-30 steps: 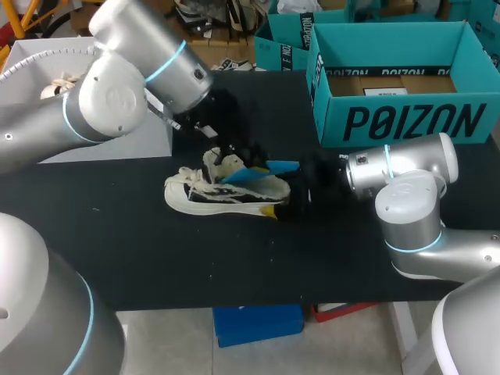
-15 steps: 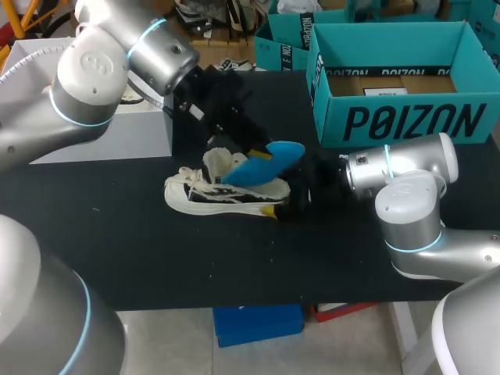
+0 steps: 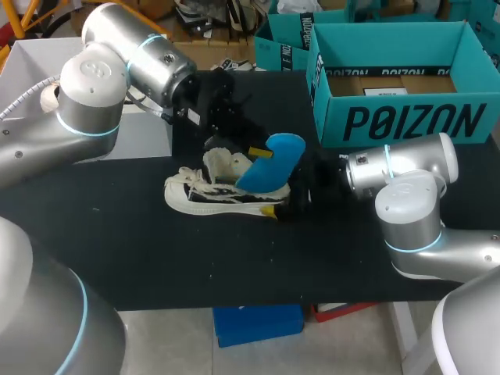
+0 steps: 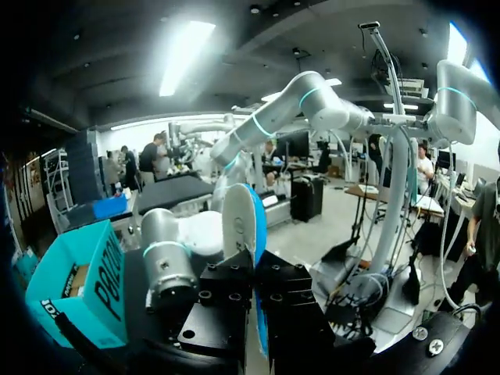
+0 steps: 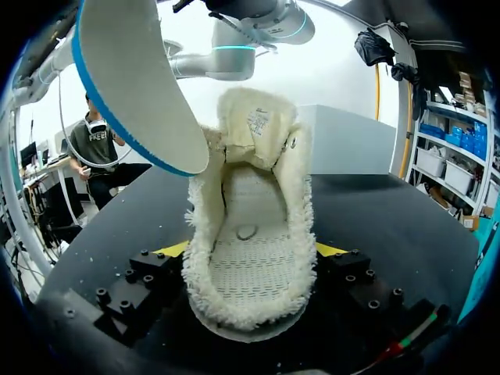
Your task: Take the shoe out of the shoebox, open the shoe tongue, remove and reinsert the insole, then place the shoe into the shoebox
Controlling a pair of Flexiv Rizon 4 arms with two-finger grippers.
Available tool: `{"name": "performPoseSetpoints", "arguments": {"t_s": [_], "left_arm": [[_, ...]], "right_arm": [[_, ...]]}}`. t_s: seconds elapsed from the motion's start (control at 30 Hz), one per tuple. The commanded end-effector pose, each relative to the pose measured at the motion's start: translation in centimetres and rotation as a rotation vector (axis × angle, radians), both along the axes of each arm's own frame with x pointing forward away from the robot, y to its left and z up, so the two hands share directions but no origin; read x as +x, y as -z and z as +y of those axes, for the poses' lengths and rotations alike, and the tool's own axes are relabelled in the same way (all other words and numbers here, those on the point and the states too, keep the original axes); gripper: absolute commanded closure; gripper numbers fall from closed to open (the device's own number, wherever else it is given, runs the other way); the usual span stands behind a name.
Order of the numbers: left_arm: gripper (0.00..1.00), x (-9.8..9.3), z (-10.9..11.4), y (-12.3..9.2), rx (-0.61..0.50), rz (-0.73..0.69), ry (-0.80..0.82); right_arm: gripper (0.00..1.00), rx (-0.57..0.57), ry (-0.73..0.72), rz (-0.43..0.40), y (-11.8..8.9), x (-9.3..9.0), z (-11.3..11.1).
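Head view: white shoe (image 3: 223, 191) at centre of frame on black table (image 3: 141, 258), sole down, toe toward the left edge, heel toward the right. Blue insole (image 3: 271, 162) out of the shoe, raised over the heel end, tilted up toward the right. Lower end close above the collar; touching it or not, hard to tell. Left gripper (image 3: 262, 154), coming from the upper left, clenched on the insole's upper part, one yellow tip bright against the blue. Right gripper (image 3: 283, 194) just right of centre, at the heel. Teal shoebox (image 3: 406, 121) at upper right, open, well apart from the shoe. White box (image 3: 117, 144) at upper left, on the table's far side.

Left wrist view: insole edge-on, pinched between the two black fingers (image 4: 223, 301), rising ahead of them.

Right wrist view: heel seated between the fingers, yellow tips (image 5: 173, 250) against both sides, so grasping the shoe. Mouth open wide, tongue (image 5: 256, 117) standing upright, woven footbed exposed. Insole above and beside the shoe, pale underside showing.
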State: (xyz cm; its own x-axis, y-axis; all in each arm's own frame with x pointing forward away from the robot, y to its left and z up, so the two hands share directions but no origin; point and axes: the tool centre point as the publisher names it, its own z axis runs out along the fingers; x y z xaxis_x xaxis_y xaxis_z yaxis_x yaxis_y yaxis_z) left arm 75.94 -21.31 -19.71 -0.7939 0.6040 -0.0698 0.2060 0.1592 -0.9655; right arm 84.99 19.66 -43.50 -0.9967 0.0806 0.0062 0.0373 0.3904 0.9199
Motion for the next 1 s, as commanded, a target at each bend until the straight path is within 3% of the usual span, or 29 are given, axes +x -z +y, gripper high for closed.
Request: {"name": "performPoseSetpoints", "arguments": {"t_s": [0.03,0.33,1.0], "left_arm": [[1.0,-0.5,0.4,-1.0,-0.014,-0.012,-0.017],[1.0,-1.4,1.0,-3.6,-0.021,-0.054,-0.044],[1.0,-1.4,1.1,-3.6,-0.008,-0.053,-0.055]], "right_arm": [[1.0,0.0,0.001,0.0,0.3,0.0,0.1],[1.0,0.0,0.001,0.0,0.3,0.0,0.1],[1.0,0.0,0.001,0.0,0.3,0.0,0.1]]}}
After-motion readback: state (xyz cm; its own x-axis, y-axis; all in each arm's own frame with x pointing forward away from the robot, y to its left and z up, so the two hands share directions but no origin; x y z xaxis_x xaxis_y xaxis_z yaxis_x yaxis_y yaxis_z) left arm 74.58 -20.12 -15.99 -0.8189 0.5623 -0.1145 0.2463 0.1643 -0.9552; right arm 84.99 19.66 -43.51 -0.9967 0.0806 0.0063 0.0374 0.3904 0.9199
